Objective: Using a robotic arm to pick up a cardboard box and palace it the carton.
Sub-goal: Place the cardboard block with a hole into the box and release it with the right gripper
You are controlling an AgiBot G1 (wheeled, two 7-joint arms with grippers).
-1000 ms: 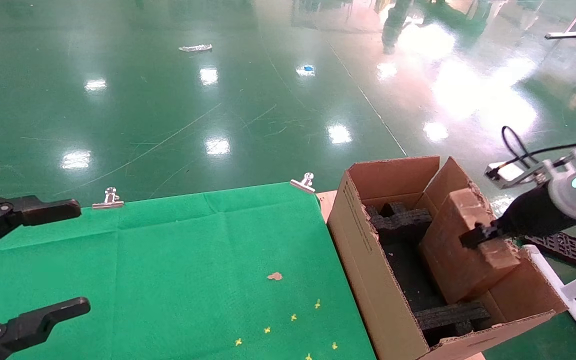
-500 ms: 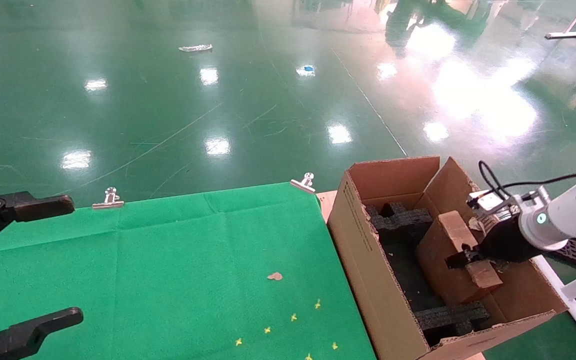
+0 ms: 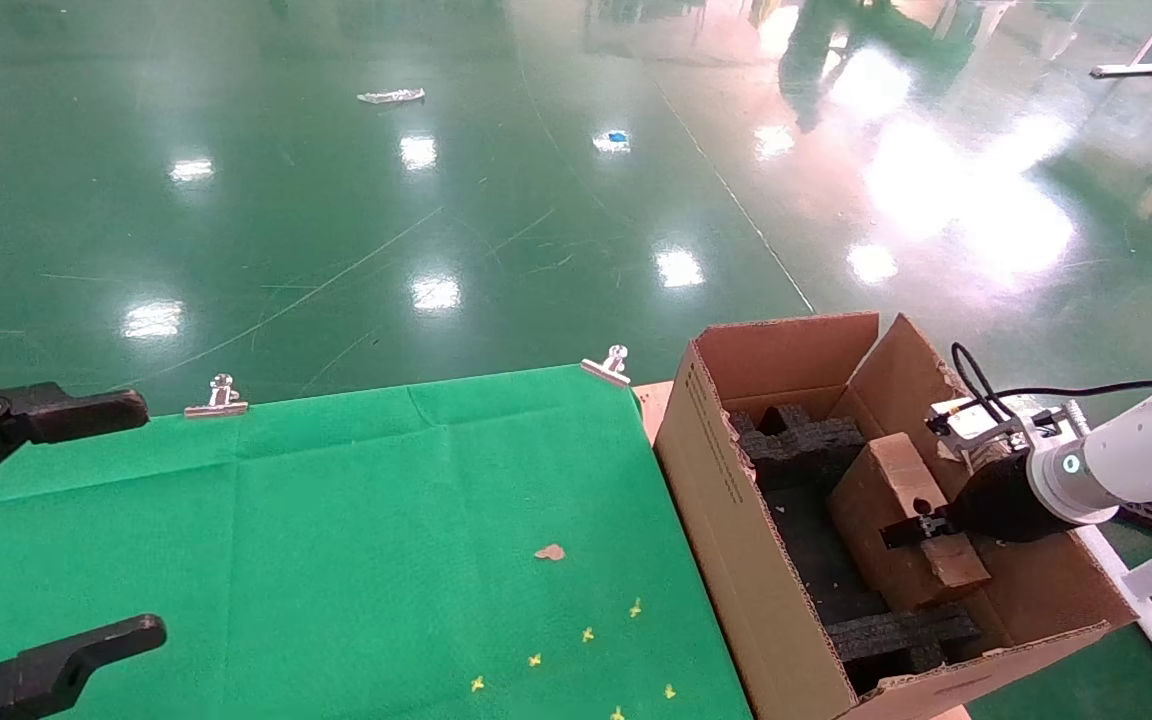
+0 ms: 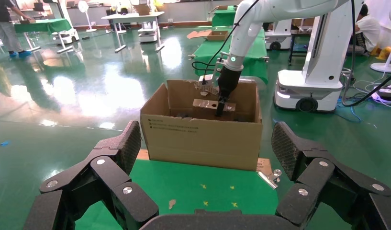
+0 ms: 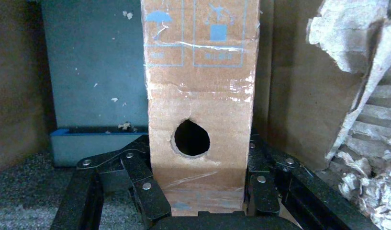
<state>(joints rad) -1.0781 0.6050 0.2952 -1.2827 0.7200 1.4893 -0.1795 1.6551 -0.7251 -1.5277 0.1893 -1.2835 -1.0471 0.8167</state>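
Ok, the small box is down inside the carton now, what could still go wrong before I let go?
The small box looks tilted, propped between the foam blocks, and the right gripper is shut on it. Released now, it may tip or jam against the carton wall. The torn flap sits close beside the gripper, so pulling out could snag it. The left gripper hangs open over the green cloth, out of the way.

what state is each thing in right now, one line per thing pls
cardboard box: held, tilted, lowered inside the carton
right gripper: shut on the cardboard box, inside the carton
carton: open, flaps up, black foam inserts in place
left gripper: open, parked over the green cloth
clips: clamped on the cloth's far edge
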